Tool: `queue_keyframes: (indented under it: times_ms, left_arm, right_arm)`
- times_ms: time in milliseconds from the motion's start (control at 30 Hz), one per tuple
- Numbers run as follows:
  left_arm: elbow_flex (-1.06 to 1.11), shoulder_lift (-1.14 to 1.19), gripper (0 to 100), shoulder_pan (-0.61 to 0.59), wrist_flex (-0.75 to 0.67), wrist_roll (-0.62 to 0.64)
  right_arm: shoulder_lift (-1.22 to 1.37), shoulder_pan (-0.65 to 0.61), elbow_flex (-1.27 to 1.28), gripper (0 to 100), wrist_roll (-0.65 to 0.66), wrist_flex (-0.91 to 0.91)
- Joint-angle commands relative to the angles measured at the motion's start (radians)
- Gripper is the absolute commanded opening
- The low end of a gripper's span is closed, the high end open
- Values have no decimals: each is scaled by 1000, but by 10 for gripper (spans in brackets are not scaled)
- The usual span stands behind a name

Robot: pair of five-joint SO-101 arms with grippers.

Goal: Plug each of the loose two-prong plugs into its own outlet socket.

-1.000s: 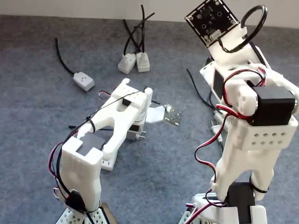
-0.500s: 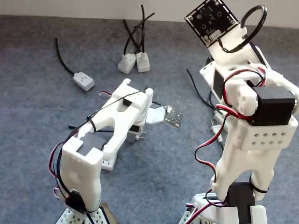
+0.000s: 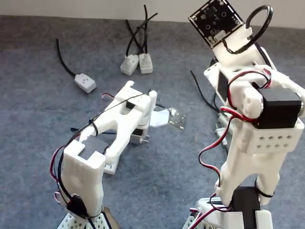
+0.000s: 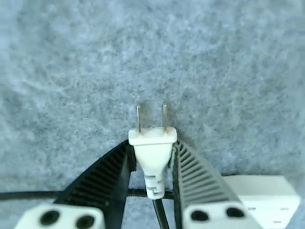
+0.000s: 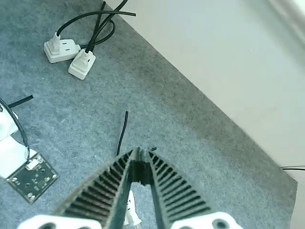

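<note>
Left gripper (image 4: 152, 143): narrow, clamped on the body of a white plug (image 4: 152, 155), one black finger on each flank.
Plug axis: in line with the gripper's own reach; the prongs (image 4: 164, 117) stick out past the fingertips and the cord runs back between the jaws.
Under the prongs: bare carpet (image 4: 71, 71), with no outlet ahead of them.
Socket (image 3: 86, 83): the free one, lying on the carpet with its cord trailing off the far end. It is well apart from the left gripper, out to the side and behind the line along which the prongs point.
Socket face: two slots seem to show on its upper side, though I cannot be sure.
Filled pair (image 3: 137, 63): two sockets just beside each other, each with a cord already in, farther out than the gripper and beyond the free socket.
Right gripper (image 5: 139, 153): closed tip to tip on nothing, held high above the carpet.
Second plug (image 5: 131, 212): a small white piece on the carpet directly below the right gripper, probably another loose plug.
Nearer arm: the left, which is both closer to the free socket and already carrying a plug.
Turning relation: the prongs face away from the free socket, so I judge the next move calls for swinging the wrist round until the plug's axis lines up with the slots before pushing in.
Risk: a skewed approach would likely shove the light socket along the carpet.
</note>
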Motion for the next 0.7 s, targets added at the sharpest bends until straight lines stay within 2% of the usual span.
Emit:
queue_keyframes:
  times_ms: [0, 133, 300, 400, 667]
  left_arm:
    - [-10, -85, 5, 28, 3, 201]
    - [-10, -182, 5, 28, -46, 390]
    - [-10, -266, 5, -19, -287, 876]
    - [-10, -288, 5, -58, -342, 1099]
    - [33, -460, 5, -62, -379, 1330]
  right_arm:
    - [-28, 8, -7, 9, 11, 27]
    - [-28, 10, -7, 9, 11, 25]
    - [-28, 10, -7, 9, 9, 21]
    - [-28, 10, -8, 9, 6, 19]
    - [-38, 13, -10, 9, 2, -16]
